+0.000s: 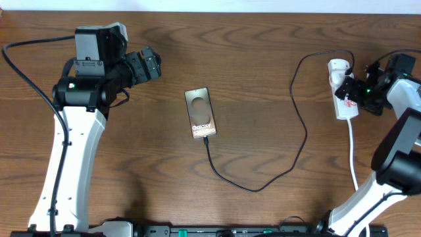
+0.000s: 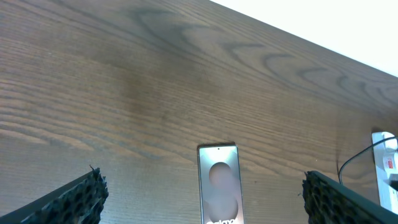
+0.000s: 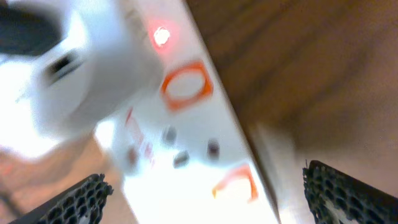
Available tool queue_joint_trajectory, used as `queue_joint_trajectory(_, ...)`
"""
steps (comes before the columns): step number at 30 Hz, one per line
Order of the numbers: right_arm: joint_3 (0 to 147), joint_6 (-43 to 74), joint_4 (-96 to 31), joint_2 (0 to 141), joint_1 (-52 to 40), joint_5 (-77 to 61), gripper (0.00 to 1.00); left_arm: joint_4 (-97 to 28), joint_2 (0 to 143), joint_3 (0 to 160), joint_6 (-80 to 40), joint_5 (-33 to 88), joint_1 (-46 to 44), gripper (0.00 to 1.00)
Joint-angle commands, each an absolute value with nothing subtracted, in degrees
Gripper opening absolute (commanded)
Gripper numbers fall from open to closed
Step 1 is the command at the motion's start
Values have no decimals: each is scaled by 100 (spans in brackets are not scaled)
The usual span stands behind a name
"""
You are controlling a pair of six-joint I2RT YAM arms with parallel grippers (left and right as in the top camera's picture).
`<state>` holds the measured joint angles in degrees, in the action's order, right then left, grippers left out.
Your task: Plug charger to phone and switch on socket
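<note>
The phone (image 1: 200,113) lies flat in the middle of the table, lettering up. It also shows in the left wrist view (image 2: 219,183). The charger's thin black cable (image 1: 263,184) meets the phone's near end, loops right and runs up to a white plug (image 1: 337,67) at the far end of the white socket strip (image 1: 345,106). My left gripper (image 1: 150,64) is open and empty, well left of the phone (image 2: 202,182). My right gripper (image 1: 350,91) is open, right over the socket (image 3: 186,143). A red light (image 3: 161,35) glows on the socket beside the white plug (image 3: 56,68).
The socket's white lead (image 1: 353,155) runs toward the table's near edge beside the right arm. The far table edge (image 2: 348,46) shows in the left wrist view, with the socket's end (image 2: 387,168) at the right border.
</note>
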<state>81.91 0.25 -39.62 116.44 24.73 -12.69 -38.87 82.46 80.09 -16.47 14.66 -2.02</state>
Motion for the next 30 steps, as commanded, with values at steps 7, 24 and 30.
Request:
queue_joint_trajectory(7, 8283, -510, -5212, 9087, 2425, -1721, 99, -3900, 8224, 8088, -1612, 1428, -204, 98)
queue_joint_trajectory(24, 8283, -690, -8191, 5345, 2427, -2130, 99, -3900, 8224, 8086, -1610, 1428, -204, 98)
queue_joint_trajectory(30, 8281, -670, -8562, 4539, 2427, -2123, 99, -3900, 8224, 8086, -1610, 1428, -204, 98)
